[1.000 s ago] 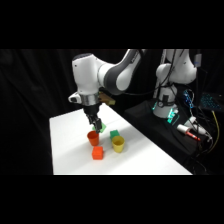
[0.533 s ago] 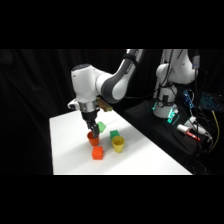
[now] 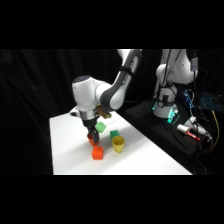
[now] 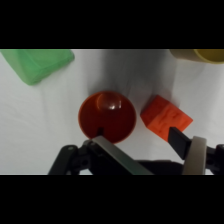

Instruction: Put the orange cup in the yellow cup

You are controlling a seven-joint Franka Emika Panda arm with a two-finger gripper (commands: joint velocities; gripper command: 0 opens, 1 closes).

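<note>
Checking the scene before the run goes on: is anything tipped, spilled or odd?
Nothing stands out. The orange cup stands upright and empty under the end effector, and the yellow cup is upright too.

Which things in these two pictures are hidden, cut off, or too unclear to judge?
- Orange cup: in the side view the hand covers most of it.
- Yellow cup: in the wrist view only a sliver shows at the top edge.
- Green block: cut off by the wrist view's top edge.
- Hand's grip: cannot be judged in the side view, but the wrist view shows the fingers open and empty.
</note>
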